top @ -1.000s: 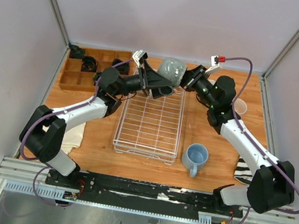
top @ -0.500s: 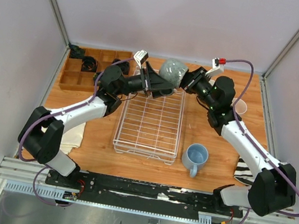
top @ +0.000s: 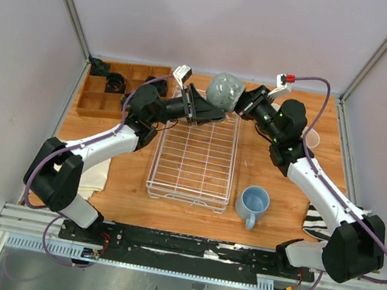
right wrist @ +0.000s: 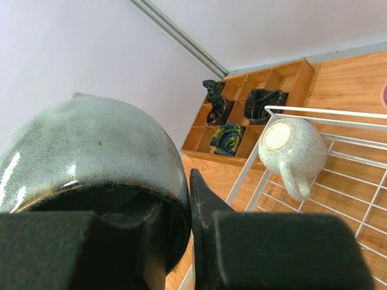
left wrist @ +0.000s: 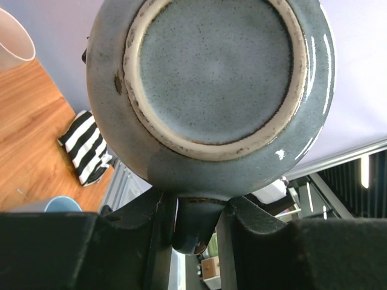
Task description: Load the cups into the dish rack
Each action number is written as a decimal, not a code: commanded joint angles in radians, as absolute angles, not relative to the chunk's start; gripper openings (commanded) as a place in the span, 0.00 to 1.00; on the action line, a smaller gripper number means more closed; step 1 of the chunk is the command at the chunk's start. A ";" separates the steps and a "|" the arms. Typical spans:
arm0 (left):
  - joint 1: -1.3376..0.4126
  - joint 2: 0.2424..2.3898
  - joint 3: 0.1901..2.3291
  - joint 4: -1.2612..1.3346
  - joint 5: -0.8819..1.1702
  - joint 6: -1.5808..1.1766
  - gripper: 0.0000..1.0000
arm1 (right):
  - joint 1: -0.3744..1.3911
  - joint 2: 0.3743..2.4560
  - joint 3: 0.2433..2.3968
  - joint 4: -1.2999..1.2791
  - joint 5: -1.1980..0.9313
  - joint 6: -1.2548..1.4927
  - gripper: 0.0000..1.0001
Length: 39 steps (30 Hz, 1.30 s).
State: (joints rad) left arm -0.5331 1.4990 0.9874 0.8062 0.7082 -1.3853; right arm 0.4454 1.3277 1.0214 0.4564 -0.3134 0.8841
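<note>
**A:** Two grippers on one cup. Which holds it?

**B:** Both, as far as I can see. The right gripper (right wrist: 178, 205) pinches the rim wall of the grey-green glazed ceramic mug (top: 224, 89), with one finger inside the mouth and one outside. The left gripper (left wrist: 196, 211) has the mug's handle (left wrist: 195, 226) between its fingers, which look tight against both sides.

**A:** How does the mug lie?

**B:** It is in the air between the two sets of fingertips, on its side. The base faces the left fingers and the mouth faces the right ones, so its long axis runs from one gripper to the other.

**A:** And the rack?

**B:** The white wire-grid dish rack (top: 185, 197) sits below both sets of fingertips, with its far end under them. A white speckled mug (right wrist: 293, 151) already lies mouth-down in it, just beyond the right fingers.

**A:** Which arm should set the mug down?

**B:** Neither is nearer, since both reach it from the same height. I'd guess the left, because a grip on the handle lets it turn the mouth down, but the right must let go first. If both pull, the mug could twist out.
</note>
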 commanded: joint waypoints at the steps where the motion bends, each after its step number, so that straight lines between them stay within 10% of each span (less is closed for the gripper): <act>1: -0.541 1.469 1.034 0.996 0.694 -1.414 0.32 | 0.463 1.335 1.006 0.420 -0.299 0.807 0.01; 5: -0.544 1.469 1.021 0.986 0.692 -1.408 0.31 | 0.464 1.338 1.006 0.415 -0.298 0.806 0.01; 11: -0.546 1.456 0.999 0.939 0.674 -1.375 0.01 | 0.465 1.340 1.004 0.400 -0.296 0.796 0.01; 14: -0.547 1.448 0.975 0.929 0.660 -1.363 0.01 | 0.466 1.337 1.003 0.383 -0.295 0.786 0.01; 23: -0.545 1.411 0.977 0.750 0.596 -1.223 0.01 | 0.460 1.283 0.967 0.341 -0.247 0.750 0.49; 39: -0.546 1.432 1.122 0.199 0.258 -0.907 0.01 | 0.387 1.049 0.869 0.062 -0.109 0.615 0.58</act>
State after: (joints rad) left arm -0.5400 1.4433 1.0168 0.2607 0.4118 -1.0275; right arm 0.4072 1.1454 0.8852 0.1989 -0.1864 0.7055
